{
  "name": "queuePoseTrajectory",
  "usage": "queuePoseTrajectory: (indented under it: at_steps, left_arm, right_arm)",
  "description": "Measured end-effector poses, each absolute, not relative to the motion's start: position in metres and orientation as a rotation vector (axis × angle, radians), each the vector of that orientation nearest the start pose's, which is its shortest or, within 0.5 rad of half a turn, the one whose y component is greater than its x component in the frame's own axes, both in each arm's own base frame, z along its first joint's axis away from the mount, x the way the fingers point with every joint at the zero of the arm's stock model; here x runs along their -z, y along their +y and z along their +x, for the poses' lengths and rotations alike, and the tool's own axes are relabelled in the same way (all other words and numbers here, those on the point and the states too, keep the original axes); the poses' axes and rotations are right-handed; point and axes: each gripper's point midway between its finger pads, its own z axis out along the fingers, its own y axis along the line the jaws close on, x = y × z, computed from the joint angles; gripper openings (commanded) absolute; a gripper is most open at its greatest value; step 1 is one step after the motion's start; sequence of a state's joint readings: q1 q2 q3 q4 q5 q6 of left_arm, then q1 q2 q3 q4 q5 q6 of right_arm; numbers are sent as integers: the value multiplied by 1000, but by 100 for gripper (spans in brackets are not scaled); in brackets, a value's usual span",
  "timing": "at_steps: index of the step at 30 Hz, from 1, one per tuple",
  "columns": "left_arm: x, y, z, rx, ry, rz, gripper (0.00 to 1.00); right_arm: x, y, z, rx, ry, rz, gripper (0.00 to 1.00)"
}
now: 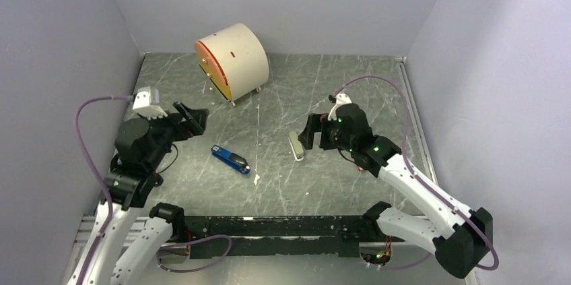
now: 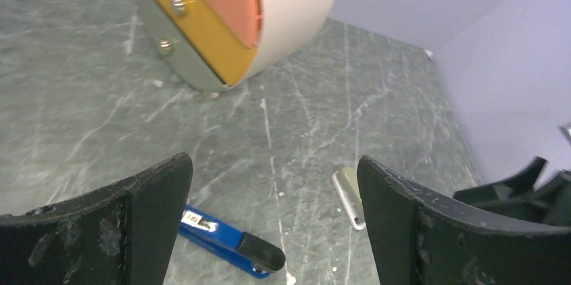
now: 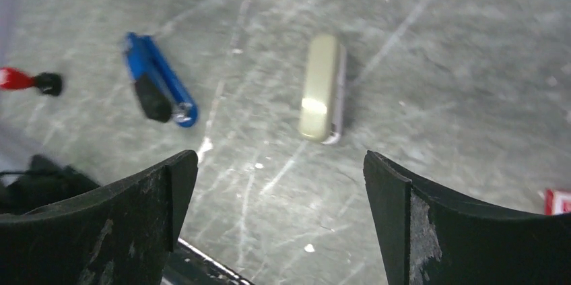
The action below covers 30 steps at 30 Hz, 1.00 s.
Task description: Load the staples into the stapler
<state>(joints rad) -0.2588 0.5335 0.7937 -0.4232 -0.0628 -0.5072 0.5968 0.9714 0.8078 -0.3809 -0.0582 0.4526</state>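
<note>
Some of stapler [image 2: 222, 239] hidden, behind left fingers [image 2: 135, 224]

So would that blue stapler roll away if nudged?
The blue stapler lies flat and slim, so it would probably slide or pivot, not roll. Its glossy shell looks hard, so likely stiff and somewhat slippery to grip.

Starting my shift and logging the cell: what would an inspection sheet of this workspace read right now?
Surface: grey marbled table, scratched, white flecks.
Job's things: blue stapler lying at centre; staples: red-and-white box partly in view at right.
Clutter: grey-green stapler; round drawer unit at back.
Grippers: left gripper and right gripper both open, empty.
Cables: purple cables loop off both arms.
Surroundings: lilac walls on three sides.
</note>
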Motion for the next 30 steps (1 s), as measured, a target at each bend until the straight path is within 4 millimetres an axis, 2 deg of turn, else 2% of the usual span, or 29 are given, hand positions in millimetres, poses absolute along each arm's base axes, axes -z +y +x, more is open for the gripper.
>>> queuePoseTrajectory:
  at_steps: [4, 8, 11, 16, 20, 23, 30]
  left_arm:
    - [-297, -105, 258, 626, 1746, -129, 97]
    - [-293, -135, 266, 763, 1763, -11, 94]
    - [-278, -152, 272, 847, 1816, 36, 94]
    - [-243, -169, 273, 932, 1944, 66, 94]
    - [-231, -175, 272, 961, 1989, 90, 94]
    - [-226, -179, 270, 958, 2009, 114, 94]
    - [-222, -186, 265, 934, 2033, 173, 94]
  right_arm:
    - [-157, 176, 249, -449, 2293, -74, 97]
    - [-125, 133, 255, -144, 2394, 97, 100]
    - [-110, 94, 266, 33, 2443, 249, 100]
    - [-98, 21, 278, 200, 2432, 589, 100]
    - [-96, 9, 275, 207, 2407, 733, 100]
    - [-84, 6, 265, 211, 2411, 837, 100]
    - [-43, -7, 221, 224, 2409, 1123, 100]
